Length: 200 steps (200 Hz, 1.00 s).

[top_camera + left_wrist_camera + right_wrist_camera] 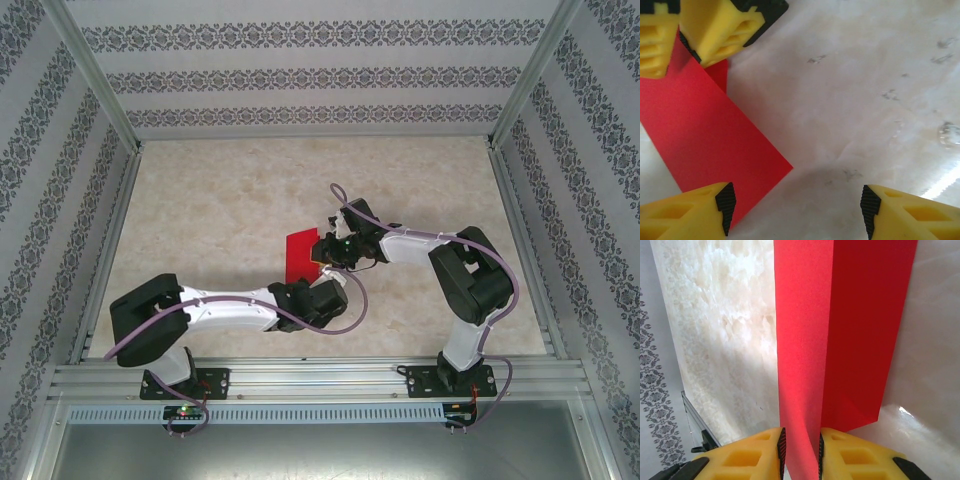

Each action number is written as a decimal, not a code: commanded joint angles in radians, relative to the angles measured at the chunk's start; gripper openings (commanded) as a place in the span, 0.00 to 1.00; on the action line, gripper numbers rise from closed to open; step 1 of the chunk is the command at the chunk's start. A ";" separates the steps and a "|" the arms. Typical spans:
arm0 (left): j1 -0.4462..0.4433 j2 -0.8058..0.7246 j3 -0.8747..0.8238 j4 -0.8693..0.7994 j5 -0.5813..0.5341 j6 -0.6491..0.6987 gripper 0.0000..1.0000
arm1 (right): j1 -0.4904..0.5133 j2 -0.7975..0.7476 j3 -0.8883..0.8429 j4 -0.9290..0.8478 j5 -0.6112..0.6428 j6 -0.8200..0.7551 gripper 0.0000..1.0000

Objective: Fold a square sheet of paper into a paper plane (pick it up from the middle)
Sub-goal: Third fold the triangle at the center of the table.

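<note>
**One high view, two close wrist views**

The top camera sits above and behind the arms. It looks down from far off on the whole table (220, 190), with the arm bases along the bottom edge. The left wrist camera looks down past the left gripper (797, 202) at the tabletop from close by. The right wrist camera sits closer still and looks along the right gripper (800, 445), out across the table toward the patterned wall (655, 390). All three views share the red paper (299, 255). The left wrist view also catches the right gripper in its top left corner.
</note>
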<state>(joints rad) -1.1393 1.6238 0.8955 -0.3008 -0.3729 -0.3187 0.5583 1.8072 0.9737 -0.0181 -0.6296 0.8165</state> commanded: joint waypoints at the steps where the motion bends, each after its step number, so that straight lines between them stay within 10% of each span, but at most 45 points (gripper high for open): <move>1: -0.010 0.017 0.028 -0.055 -0.106 0.026 0.70 | -0.002 -0.005 0.016 0.013 -0.023 0.014 0.26; 45: -0.010 0.065 0.052 -0.045 -0.133 0.015 0.62 | 0.001 -0.003 0.011 0.015 -0.024 0.016 0.27; 117: -0.003 0.008 0.030 -0.011 -0.098 0.009 0.00 | -0.011 -0.014 0.006 -0.014 0.004 -0.005 0.29; 200: 0.190 -0.261 -0.143 0.109 0.244 -0.006 0.00 | -0.068 -0.098 -0.024 -0.040 0.031 -0.048 0.35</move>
<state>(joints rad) -0.9936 1.4155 0.7925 -0.2451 -0.2581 -0.3115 0.5053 1.7615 0.9543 -0.0319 -0.6247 0.8036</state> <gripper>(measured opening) 0.060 0.353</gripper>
